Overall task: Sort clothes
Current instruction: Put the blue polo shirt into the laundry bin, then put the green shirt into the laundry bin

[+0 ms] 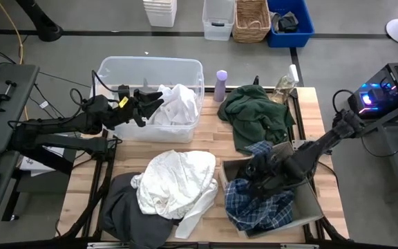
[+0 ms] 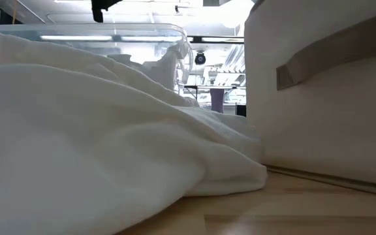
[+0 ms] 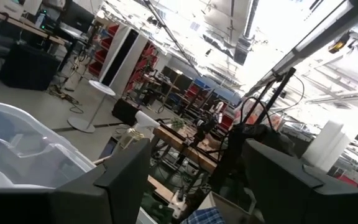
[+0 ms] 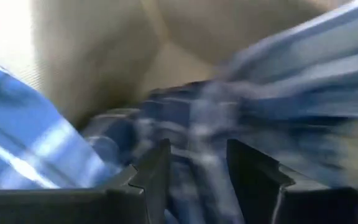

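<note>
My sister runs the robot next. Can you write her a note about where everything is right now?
Left gripper: fingers open, over the clear bin, which holds white clothes.
Right gripper: fingers open, down in the beige box among the plaid shirt.
Done: whites in the bin, plaid in the box.
Left: cream garment, dark grey garment, dark green garment on the table.

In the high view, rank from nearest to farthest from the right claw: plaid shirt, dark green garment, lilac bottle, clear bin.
From the right claw, in the fabric box:
1. Plaid shirt, under the claw.
2. Dark green garment, beyond the box.
3. Lilac bottle, at the far edge.
4. Clear bin, far-left.
</note>
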